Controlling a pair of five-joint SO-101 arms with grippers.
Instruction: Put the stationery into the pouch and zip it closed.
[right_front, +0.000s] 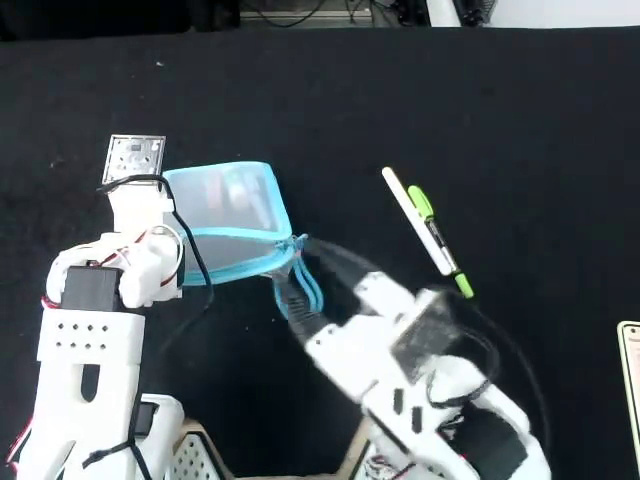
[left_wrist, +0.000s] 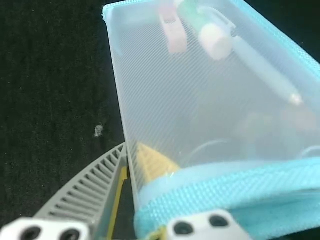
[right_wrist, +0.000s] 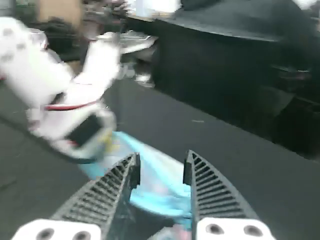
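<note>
Several items already lie inside the pouch (right_front: 232, 212) left of the tabletop's centre, clamped by the left gripper (left_wrist: 132, 170), while pens (right_front: 425, 228) wait outside, zip apparently undone, right gripper (right_wrist: 160, 160) spread nearby.

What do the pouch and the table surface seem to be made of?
The pouch looks like translucent ribbed plastic: its contents show through blurred. Its blue zipper band seems woven fabric. The table surface is probably matte black cloth, without shine, with pale specks.
</note>
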